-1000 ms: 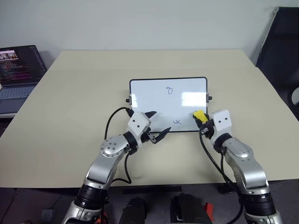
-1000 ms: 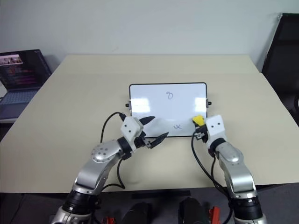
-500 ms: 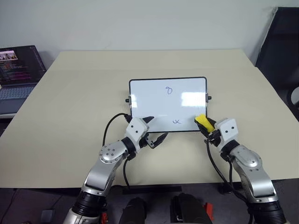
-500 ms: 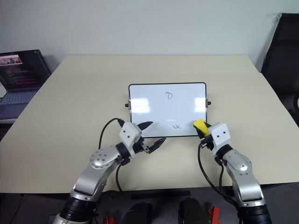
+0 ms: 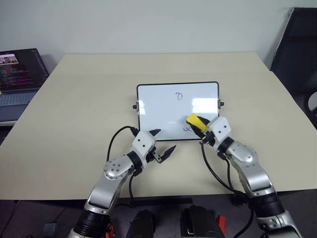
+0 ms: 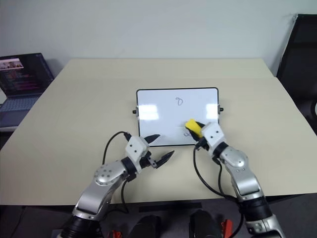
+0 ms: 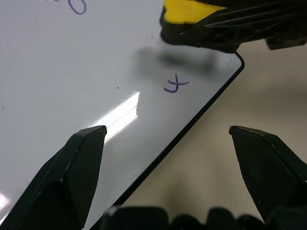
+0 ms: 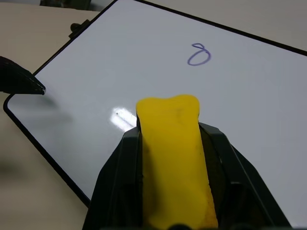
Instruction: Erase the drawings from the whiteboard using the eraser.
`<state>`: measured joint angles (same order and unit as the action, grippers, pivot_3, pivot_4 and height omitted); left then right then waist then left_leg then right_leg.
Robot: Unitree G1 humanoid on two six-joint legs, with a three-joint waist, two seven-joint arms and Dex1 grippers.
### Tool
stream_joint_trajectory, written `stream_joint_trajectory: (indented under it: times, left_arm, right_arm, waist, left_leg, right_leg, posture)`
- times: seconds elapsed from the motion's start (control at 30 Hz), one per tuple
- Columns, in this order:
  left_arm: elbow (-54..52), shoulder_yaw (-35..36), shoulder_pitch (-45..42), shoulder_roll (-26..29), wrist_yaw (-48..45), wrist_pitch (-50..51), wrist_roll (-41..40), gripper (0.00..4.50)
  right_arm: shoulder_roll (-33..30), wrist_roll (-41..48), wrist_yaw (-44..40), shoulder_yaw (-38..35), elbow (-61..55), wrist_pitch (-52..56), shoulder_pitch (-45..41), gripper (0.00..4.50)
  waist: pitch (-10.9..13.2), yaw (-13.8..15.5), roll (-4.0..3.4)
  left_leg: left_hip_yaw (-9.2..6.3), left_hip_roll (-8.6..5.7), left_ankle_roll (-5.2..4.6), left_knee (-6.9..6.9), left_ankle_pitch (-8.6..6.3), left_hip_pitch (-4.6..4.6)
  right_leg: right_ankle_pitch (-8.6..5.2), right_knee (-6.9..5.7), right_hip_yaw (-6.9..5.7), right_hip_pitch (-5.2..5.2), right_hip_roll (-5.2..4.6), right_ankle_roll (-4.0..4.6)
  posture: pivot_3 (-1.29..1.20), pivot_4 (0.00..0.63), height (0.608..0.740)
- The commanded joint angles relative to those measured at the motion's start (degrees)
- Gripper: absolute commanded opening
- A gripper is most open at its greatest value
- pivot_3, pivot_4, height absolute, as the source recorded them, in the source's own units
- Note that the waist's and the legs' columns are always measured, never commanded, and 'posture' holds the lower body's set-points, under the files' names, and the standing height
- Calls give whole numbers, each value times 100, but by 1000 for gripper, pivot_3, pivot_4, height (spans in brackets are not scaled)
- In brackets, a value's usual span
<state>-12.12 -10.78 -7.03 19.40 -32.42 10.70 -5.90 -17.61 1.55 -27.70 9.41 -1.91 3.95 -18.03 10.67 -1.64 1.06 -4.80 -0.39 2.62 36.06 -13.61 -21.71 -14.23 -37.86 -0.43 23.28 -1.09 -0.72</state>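
Note:
The whiteboard (image 5: pixel 163 106) lies flat in the middle of the table. A loop drawing (image 5: pixel 180 95) sits near its far edge. A squiggle (image 7: pixel 175 85) sits near its near edge. My right gripper (image 5: pixel 196 124) is shut on the yellow eraser (image 5: pixel 194 121) and holds it over the board just beside the squiggle. A shadow under the eraser suggests a small gap above the surface. My left gripper (image 5: pixel 165 140) is open and empty at the board's near left edge, with its fingertips (image 7: pixel 91 139) straddling that edge.
An open laptop (image 5: pixel 20 74) stands at the table's far left. A black chair (image 5: pixel 297 49) is beyond the right edge. The beige table (image 5: pixel 84 94) lies bare around the board. Black cables (image 5: pixel 116 136) trail from both wrists.
My right gripper has carried the eraser left from the board's near right corner to beside the squiggle. The left gripper has slipped slightly back toward me, still open.

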Motion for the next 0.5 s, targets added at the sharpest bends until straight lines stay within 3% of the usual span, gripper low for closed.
stream_joint_trajectory:
  times: [0.03,0.5]
  left_arm:
    - [-37,121,-56,22,81,-119,39,4500]
    - [-121,223,-129,41,147,-54,47,4500]
  right_arm:
    - [49,-130,-115,183,148,-253,-231,1244]
    - [-177,-1073,-169,656,843,-60,-589,1244]
  waist:
    - [0,4,0]
    - [0,6,0]
  left_leg:
    - [0,0,0,-1,0,0]
    - [-2,1,0,1,0,3]
  right_leg:
    - [0,0,-1,0,0,0]
    - [0,-6,-2,0,-3,0]
  posture:
    - [0,150,740]
    - [0,150,740]
